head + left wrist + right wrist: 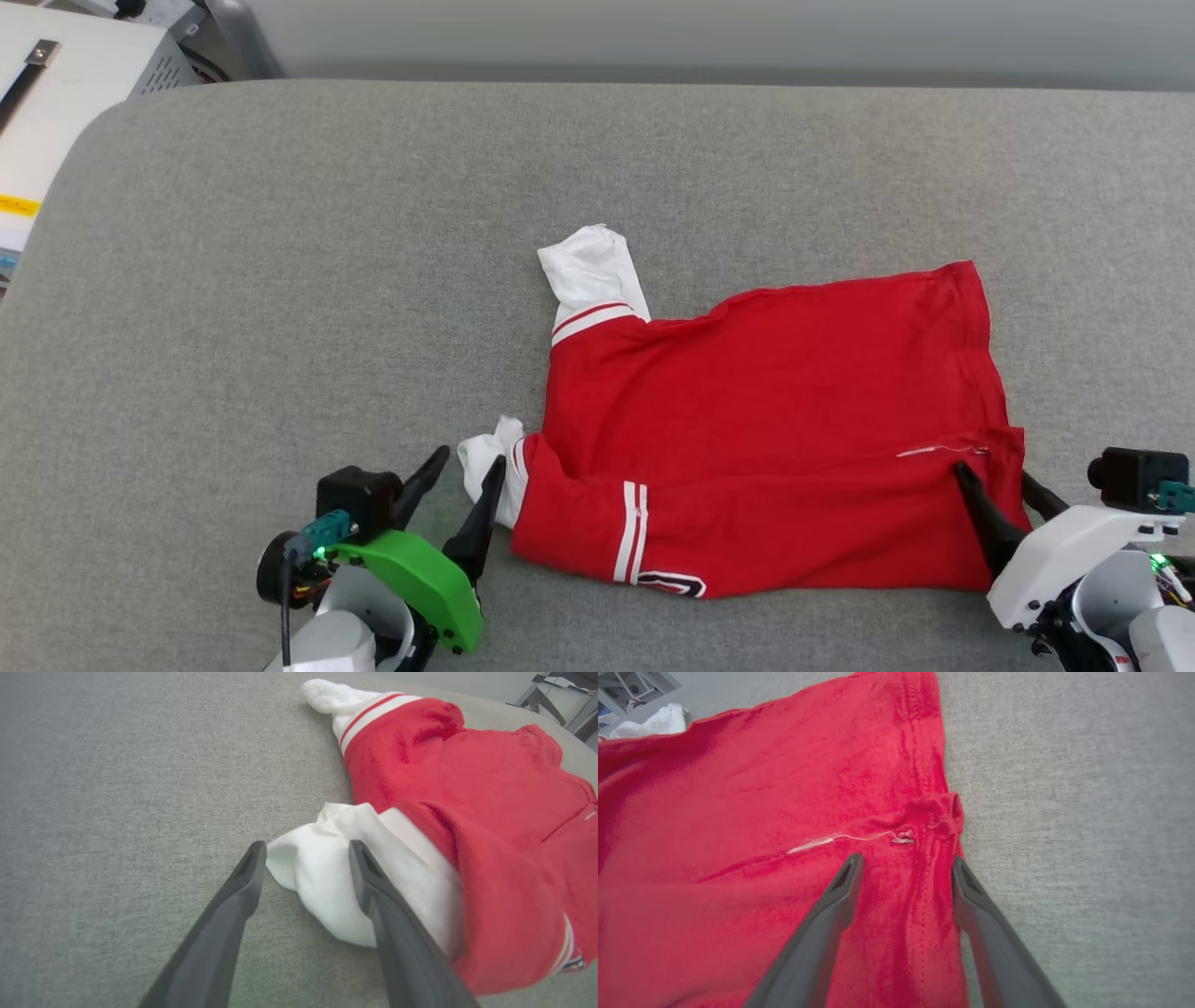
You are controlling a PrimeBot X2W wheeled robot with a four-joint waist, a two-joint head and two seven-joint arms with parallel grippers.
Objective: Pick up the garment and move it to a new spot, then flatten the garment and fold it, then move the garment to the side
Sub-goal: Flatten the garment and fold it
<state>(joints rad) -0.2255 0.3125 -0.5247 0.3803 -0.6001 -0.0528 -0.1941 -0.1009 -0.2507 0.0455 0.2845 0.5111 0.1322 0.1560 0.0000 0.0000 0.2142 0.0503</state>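
A red garment (775,411) with white sleeves is lying near the middle of a grey fabric-covered surface (280,280), spread mostly flat. Its near long edge is doubled over onto the body.

Judging from that, the folding step is the one in hand, with both arms just letting go of the two ends of the doubled edge.

The left gripper (467,459) is sitting at the bunched white sleeve (317,868). Its fingers (224,924) are standing apart and gripping nothing. The sleeve tip is lying between them, and one finger is lying against the cloth.

The right gripper (993,474) is poised at the opposite end, over the stitched hem (924,765). Its fingers (822,924) are likewise parted and straddling the hem strip just below a small puckered corner (943,809). Whether the tips are pressing the cloth cannot be told.

The next move is probably calling for both pairs of fingers to back away from the thin fabric together. They would need to catch both layers, then lift evenly so that the soft cloth is not sagging or slipping free.
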